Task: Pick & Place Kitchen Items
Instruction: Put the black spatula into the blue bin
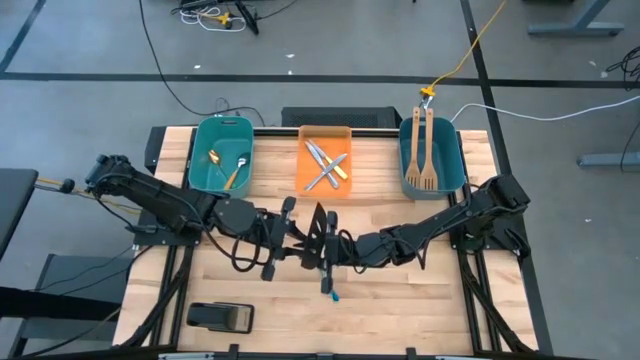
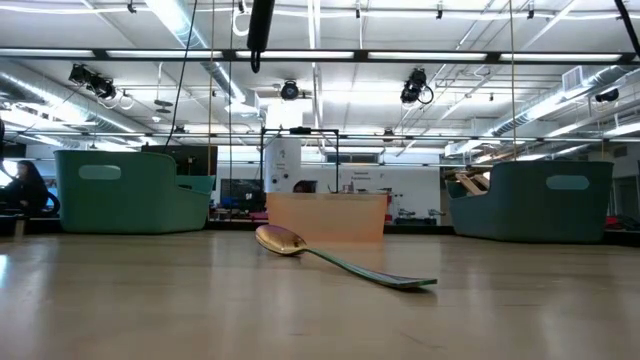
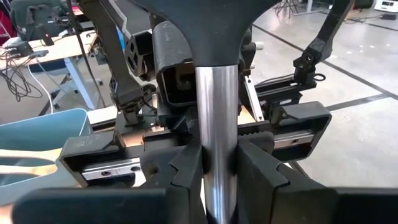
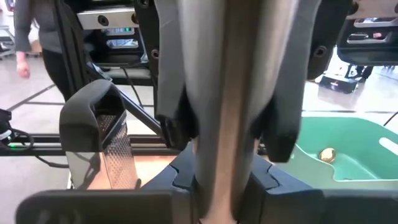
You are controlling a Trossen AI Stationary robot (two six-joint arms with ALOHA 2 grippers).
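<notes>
Steel-handled black spatula stands between my tools mid-table, left tool and right tool both clamping its handle.

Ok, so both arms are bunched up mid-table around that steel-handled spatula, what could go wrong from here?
1. The left gripper and right gripper both look closed on the black spatula by its steel handle. If one pulls before the other lets go, the smooth handle could slip or twist.
2. A spoon lies on the table close to them; a dropped spatula or a low move might knock it.
</notes>
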